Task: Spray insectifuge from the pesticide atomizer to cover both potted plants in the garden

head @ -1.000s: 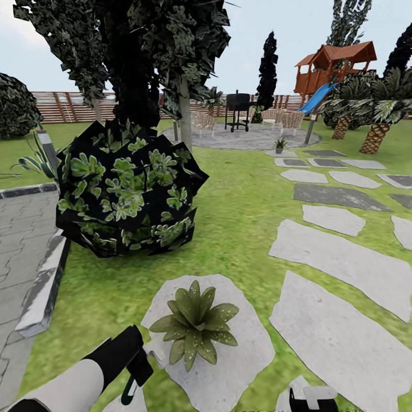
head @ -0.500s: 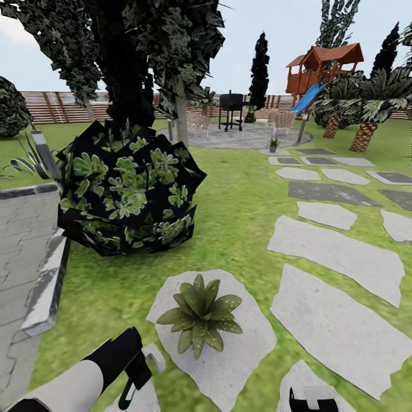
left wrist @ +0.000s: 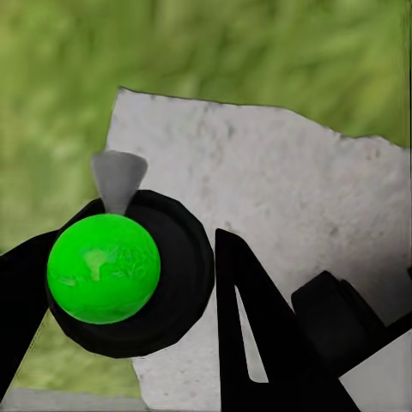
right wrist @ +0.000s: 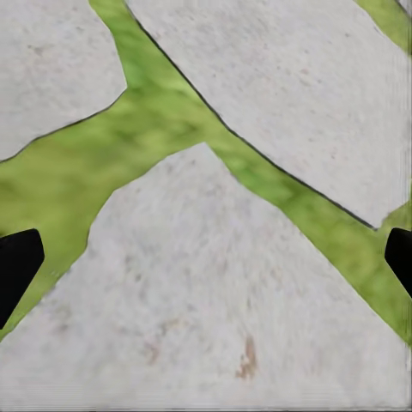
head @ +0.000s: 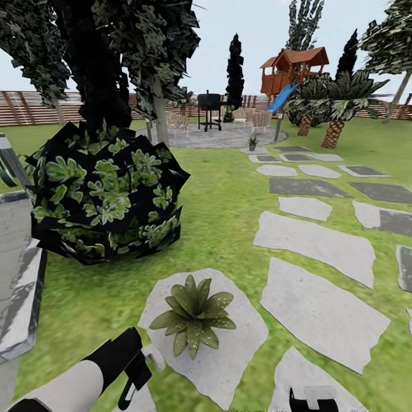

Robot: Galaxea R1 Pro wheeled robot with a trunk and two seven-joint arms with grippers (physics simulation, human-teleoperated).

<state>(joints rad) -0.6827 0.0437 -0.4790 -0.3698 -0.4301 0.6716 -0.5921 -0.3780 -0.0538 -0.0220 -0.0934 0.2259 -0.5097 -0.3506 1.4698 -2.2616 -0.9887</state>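
In the head view my left gripper [head: 137,375] is shut on the pesticide atomizer [head: 152,357], low at the left; its pale trigger head points toward the near potted plant [head: 191,315]. That speckled green rosette sits on a grey stepping stone [head: 229,355], just right of the gripper. The second potted plant [head: 252,141] stands far off at the edge of the round patio [head: 229,137]. In the left wrist view the atomizer [left wrist: 103,268] looks bright green between black fingers [left wrist: 257,343], over a stone. My right gripper [head: 312,397] is open, its fingertips [right wrist: 17,266] wide apart above stones and grass.
A big black-backed leafy bush [head: 106,197] stands left of the near plant, under a tree. A stone curb [head: 23,312] borders the lawn at the left. Stepping stones [head: 320,312] run toward the patio with a grill [head: 210,109]. Palms [head: 332,109] and a playhouse [head: 292,68] stand behind.
The whole picture has slid to the left, so the camera has turned right. Both arms keep their place in the view, and the left gripper still holds the atomizer.
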